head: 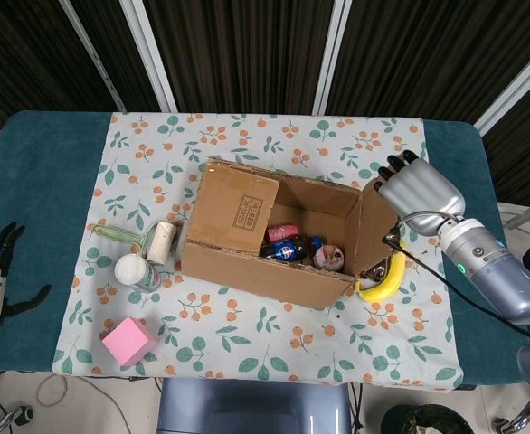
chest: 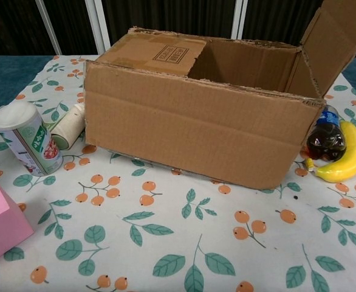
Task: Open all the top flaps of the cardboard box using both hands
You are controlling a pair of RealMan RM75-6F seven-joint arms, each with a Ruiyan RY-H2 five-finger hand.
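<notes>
A table with a dark teal top fills the middle of the head view, and a white cloth printed with green leaves and small orange fruit is spread across its centre, leaving bare teal strips at 9 and 3 o'clock. Behind the table, from 10 to 2 o'clock, hangs a dark pleated curtain, crossed by slanted white frame bars. At 6 o'clock, just below the table edge, a grey-blue block shows, with pale floor and a loose cable towards 7 o'clock. Light is even, with soft shadows.
</notes>
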